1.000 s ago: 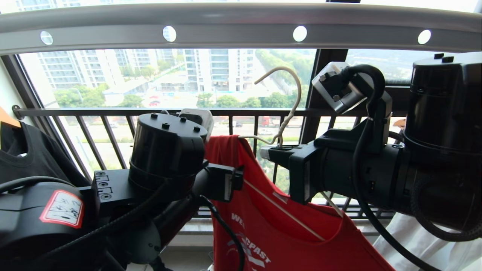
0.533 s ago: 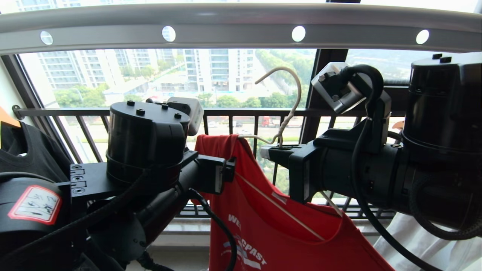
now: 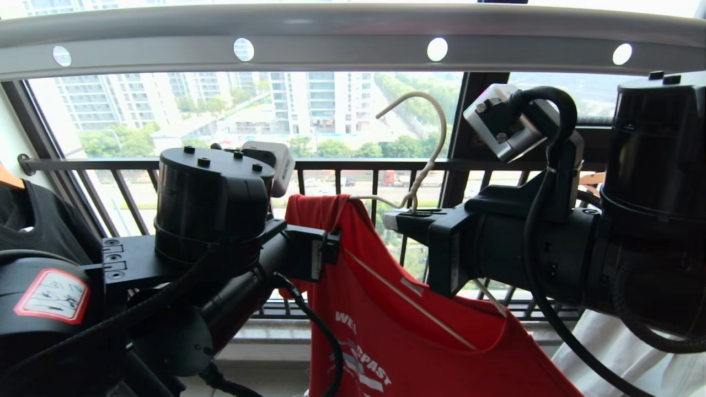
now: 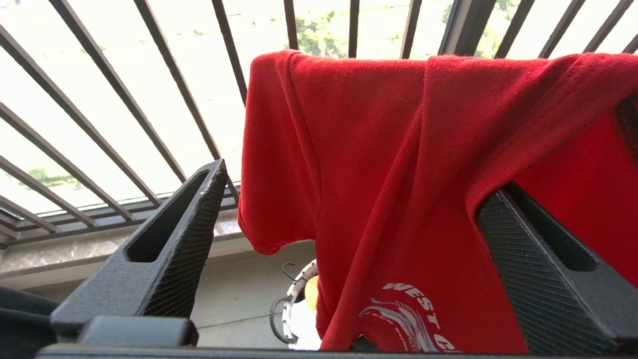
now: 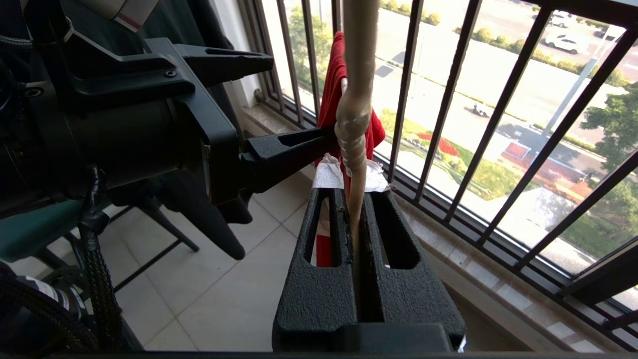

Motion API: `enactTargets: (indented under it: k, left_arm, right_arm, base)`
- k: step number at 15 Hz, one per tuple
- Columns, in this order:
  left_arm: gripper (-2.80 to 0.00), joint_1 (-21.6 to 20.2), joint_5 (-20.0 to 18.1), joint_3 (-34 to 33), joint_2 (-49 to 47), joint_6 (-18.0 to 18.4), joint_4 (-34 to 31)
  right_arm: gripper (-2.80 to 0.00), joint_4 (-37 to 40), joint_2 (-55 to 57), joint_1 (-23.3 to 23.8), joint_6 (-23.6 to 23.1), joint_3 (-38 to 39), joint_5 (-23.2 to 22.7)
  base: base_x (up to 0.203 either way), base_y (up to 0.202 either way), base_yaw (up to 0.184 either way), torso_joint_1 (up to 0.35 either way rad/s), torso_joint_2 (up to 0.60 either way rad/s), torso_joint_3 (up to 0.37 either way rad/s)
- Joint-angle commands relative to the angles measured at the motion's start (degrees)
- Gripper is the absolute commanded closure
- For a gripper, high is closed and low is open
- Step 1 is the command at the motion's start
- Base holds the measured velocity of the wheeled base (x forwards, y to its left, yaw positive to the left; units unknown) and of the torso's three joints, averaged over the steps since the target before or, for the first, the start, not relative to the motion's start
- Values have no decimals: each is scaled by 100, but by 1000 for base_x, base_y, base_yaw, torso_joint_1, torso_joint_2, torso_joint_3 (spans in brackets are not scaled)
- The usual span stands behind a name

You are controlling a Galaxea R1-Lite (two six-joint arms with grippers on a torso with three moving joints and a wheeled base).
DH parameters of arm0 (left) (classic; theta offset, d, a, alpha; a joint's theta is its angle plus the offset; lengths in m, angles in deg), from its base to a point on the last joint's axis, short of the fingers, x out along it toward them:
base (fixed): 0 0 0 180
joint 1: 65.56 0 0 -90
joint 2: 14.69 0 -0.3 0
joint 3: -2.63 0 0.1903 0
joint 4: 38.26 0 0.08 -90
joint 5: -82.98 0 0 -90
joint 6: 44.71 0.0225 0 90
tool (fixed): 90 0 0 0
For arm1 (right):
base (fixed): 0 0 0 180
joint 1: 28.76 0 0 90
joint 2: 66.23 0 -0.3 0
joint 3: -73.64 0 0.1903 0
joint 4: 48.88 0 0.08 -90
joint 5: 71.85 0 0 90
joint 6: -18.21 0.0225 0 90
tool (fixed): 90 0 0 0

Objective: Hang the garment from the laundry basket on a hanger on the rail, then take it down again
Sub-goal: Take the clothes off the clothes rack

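Up under the rail (image 3: pixel 353 33), which spans the whole top of my head view, hook not on it yet. Garment (image 3: pixel 397 309) is draped over the hanger (image 3: pixel 427 160), one shoulder seated, so I judge I'm holding it below the rail to line the hook up for the lift. Right gripper (image 5: pixel 358 199) has its jaws clamped tight on the hanger's twisted neck, keeping it upright. Left gripper (image 4: pixel 349 199) sits just in front of the shirt's sleeve side, jaws wide apart, holding nothing. Laundry basket (image 4: pixel 299 304) is on the floor below.
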State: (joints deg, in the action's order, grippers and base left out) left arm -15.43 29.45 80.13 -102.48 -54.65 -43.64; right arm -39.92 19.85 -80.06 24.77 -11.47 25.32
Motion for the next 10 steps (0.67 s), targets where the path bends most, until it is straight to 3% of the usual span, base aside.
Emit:
enactTargets:
  k: [1, 2, 3, 10]
  left_arm:
    - [-280, -12, 27, 0, 16, 1, 11]
    - [-280, -12, 27, 1, 16, -8, 11]
    - [0, -12, 24, 0, 17, -8, 11]
    - [0, -63, 18, 9, 76, 1, 11]
  right_arm:
    - [0, -9, -39, -3, 3, 3, 4]
    - [0, -9, -39, -3, 3, 3, 4]
    - [0, -9, -31, -3, 3, 9, 4]
    - [0, 35, -108, -64, -57, 91, -5]
  base:
    - [0, 0, 0, 0, 0, 0]
    - [0, 0, 0, 0, 0, 0]
    - [0, 0, 0, 0, 0, 0]
    - [0, 0, 0, 0, 0, 0]
